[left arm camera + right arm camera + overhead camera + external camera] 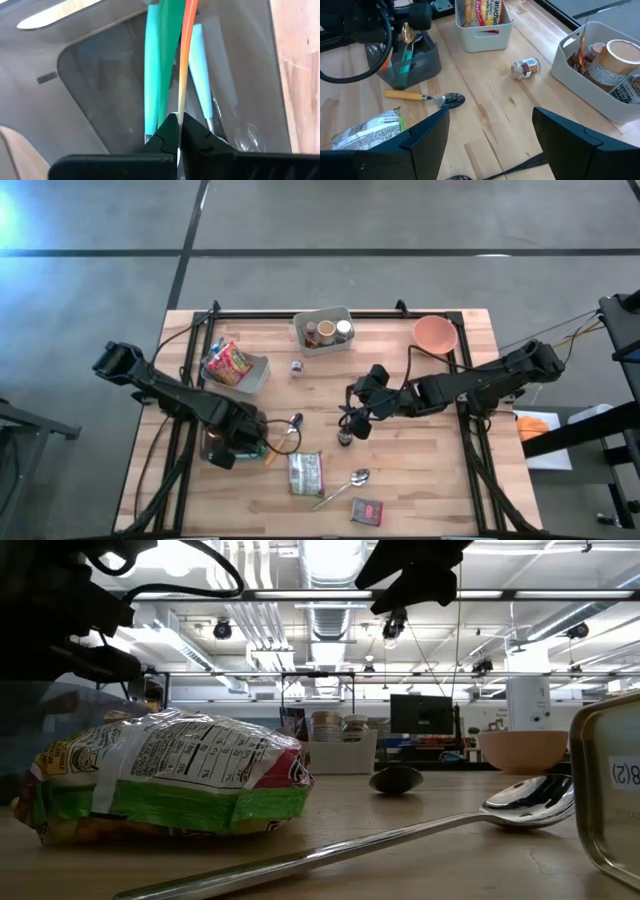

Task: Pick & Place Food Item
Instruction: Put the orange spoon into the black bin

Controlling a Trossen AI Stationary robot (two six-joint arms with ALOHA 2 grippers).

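The food item, a green and yellow snack packet (305, 473) (170, 780), lies flat on the wooden table near its front edge, and no gripper touches it. My left gripper (240, 446) (179, 119) points down into a grey see-through bin (222, 448) (410, 65) at the near left. It is shut on a thin orange utensil handle (186, 55) beside teal-handled utensils (152, 75). My right gripper (356, 420) (490, 145) hangs open above the table's middle with nothing between its fingers. My left gripper pinches the thin orange handle (181, 107) between its two fingertips, coming from above and pointing down. The handle runs on from the fingertips over the bin's inside, next to the teal handles. Its far end lies outside the picture.
A yellow-handled spoon (283, 432) (427, 98) lies beside the grey bin. A steel spoon (345, 485) and a small red packet (367, 511) lie at the front. At the back stand a noodle-packet bin (237, 368), a jar bin (323, 330), a small jar (297, 366) and an orange bowl (435, 333).
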